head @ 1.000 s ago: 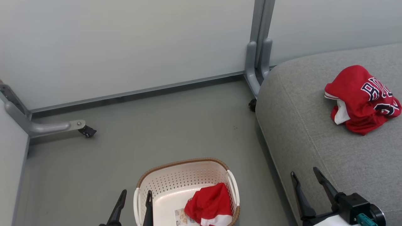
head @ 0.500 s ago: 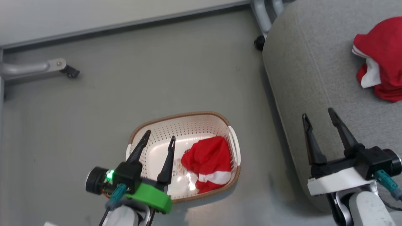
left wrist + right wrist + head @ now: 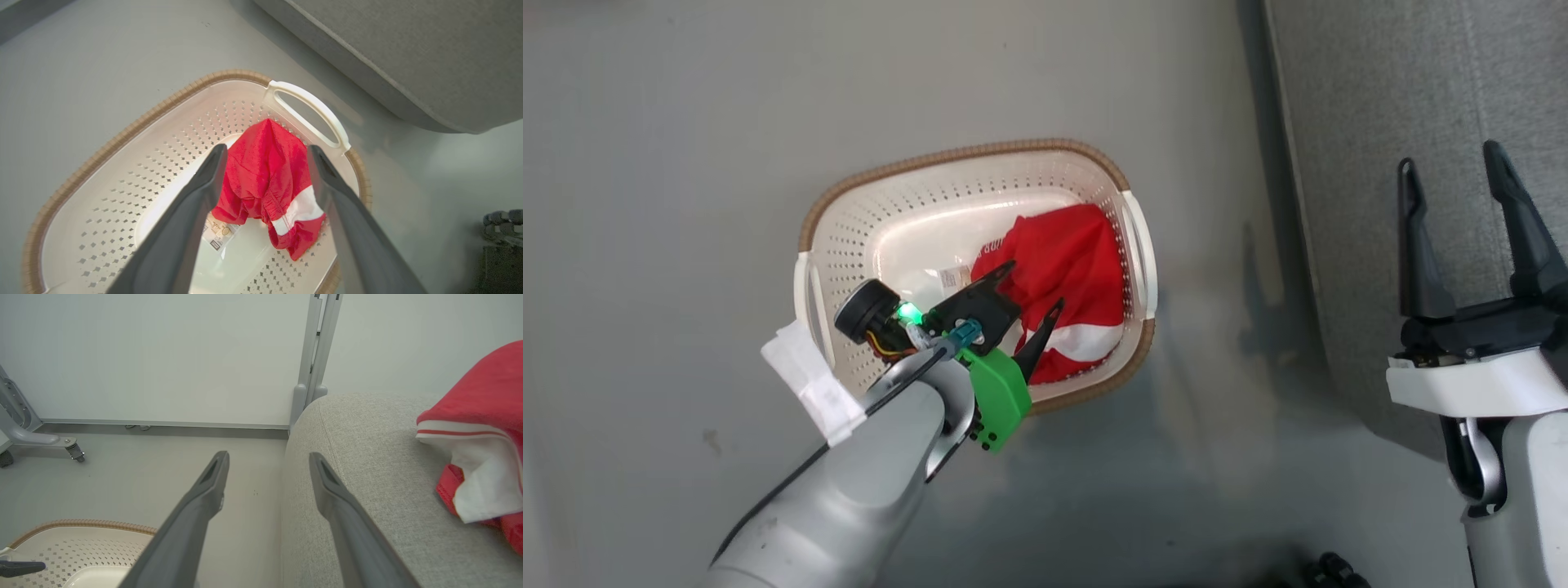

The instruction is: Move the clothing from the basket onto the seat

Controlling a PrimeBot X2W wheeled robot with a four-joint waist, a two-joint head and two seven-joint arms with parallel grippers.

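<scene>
The left hand (image 3: 267,147), fingers spread wide and holding nothing, hangs over the red garment (image 3: 265,175) with a white band. The garment lies crumpled in the cream perforated basket (image 3: 122,134), at the handle end nearest the seat (image 3: 408,61), with a paper label (image 3: 216,233) on the base beside it. The basket stands on the grey floor (image 3: 686,163) near the seat. The right hand (image 3: 269,454), likewise wide and empty, hangs over the seat's edge; a second red garment (image 3: 482,400), white-trimmed, lies on the cushion.
</scene>
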